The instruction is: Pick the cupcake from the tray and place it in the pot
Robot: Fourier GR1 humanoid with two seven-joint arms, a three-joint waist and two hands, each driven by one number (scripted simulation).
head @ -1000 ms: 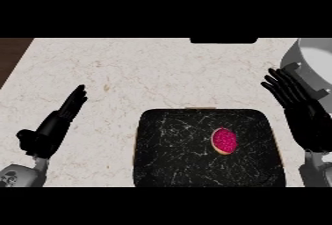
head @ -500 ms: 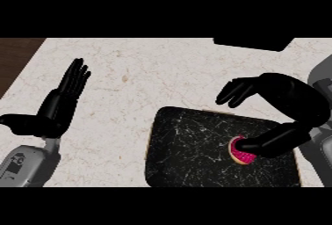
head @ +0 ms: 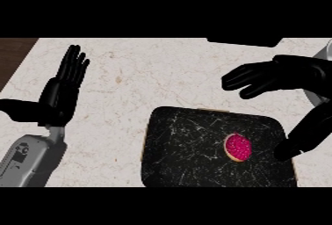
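Right hand [head: 292, 79] spread above cupcake [head: 238, 147] on tray [head: 182, 149]

Left hand [head: 57, 94]: matte black all over, long slender segmented fingers, broad thumb, flat palm. Black wrist section below palm joins left forearm [head: 26, 160]: light grey casing, smooth rounded shell, small dark marking and dark slot on upper face, darker grey along shaded edge. Right hand [head: 285, 81]: same black finish, thick rounded fingers, slight sheen on knuckle surfaces, long black thumb. Right forearm mostly out of view.
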